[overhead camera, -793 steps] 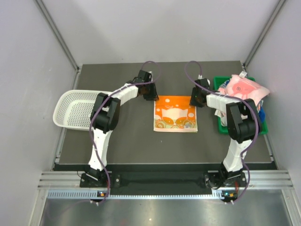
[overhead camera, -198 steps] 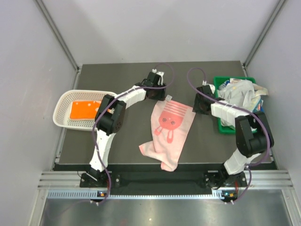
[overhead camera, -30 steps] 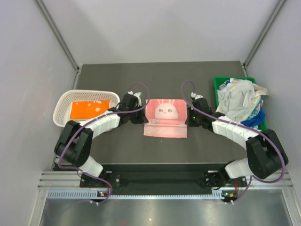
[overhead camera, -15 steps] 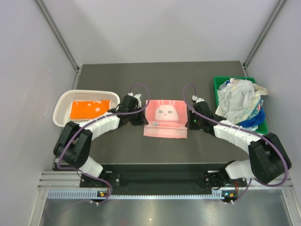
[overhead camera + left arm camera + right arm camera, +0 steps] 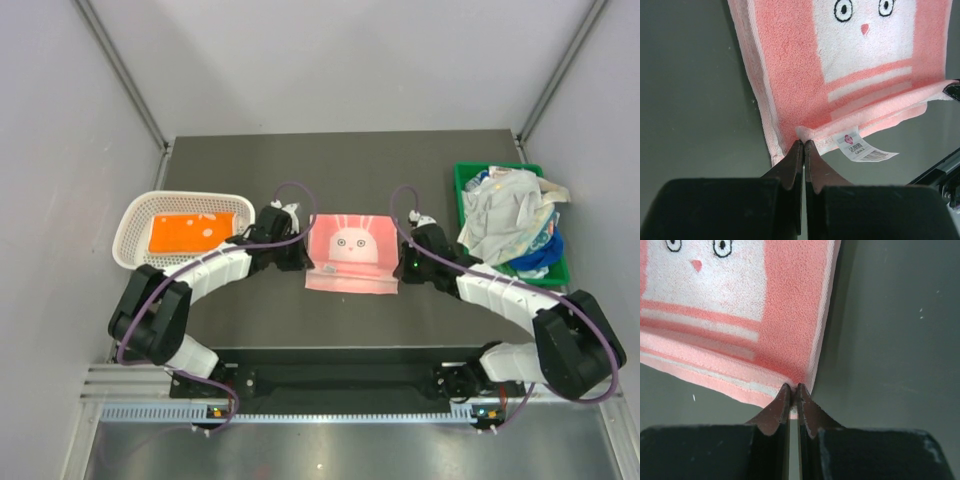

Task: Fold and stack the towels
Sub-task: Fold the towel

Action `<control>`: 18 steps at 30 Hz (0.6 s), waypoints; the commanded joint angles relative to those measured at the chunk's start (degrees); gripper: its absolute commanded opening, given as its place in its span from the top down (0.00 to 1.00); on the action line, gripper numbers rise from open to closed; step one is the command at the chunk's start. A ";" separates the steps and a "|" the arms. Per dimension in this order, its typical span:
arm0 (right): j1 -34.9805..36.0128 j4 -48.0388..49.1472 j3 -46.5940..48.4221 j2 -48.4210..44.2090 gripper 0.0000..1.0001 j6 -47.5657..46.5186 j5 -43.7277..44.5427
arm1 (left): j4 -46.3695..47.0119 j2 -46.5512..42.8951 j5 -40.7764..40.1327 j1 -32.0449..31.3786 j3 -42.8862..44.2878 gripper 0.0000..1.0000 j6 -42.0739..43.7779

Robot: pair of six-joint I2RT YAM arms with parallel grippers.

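Dark grey tabletop (image 5: 250,300) between pale grey walls carried the pink towel (image 5: 350,250) at its middle, lying flat between the two arms. It was folded into a neat rectangle. Its upper face showed a white panel with a rabbit's face, black eyes and a small pink nose, above pink and white stripes. Along the near edge a narrow band was doubled over, and a white printed label (image 5: 860,148) stuck out from under that band. The left gripper (image 5: 803,144) had its fingers pressed together on the near left corner of the doubled band. The right gripper (image 5: 794,387) was likewise pinched tight on the towel's near right corner.

At the table's left side stood a white mesh basket (image 5: 135,215) with a folded orange towel (image 5: 195,230) lying flat inside. At the right side a green bin (image 5: 462,180) held a crumpled heap: a white towel with coloured lettering (image 5: 505,215) on top, a blue towel (image 5: 540,250) showing beneath it.
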 commanded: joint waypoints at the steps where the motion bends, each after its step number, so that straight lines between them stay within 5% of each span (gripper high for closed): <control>1: 0.74 -0.20 -1.52 -1.05 1.00 0.51 2.19 | -0.92 -1.69 -2.02 0.43 -1.65 1.00 0.27; 9: 1.09 0.95 -3.54 -0.96 0.96 1.04 2.19 | 0.05 0.16 -0.88 0.26 -2.88 0.99 0.01; 18: 1.09 -2.30 -3.98 -6.76 0.71 0.69 1.14 | -3.72 -2.83 -0.53 0.08 -2.71 0.70 1.06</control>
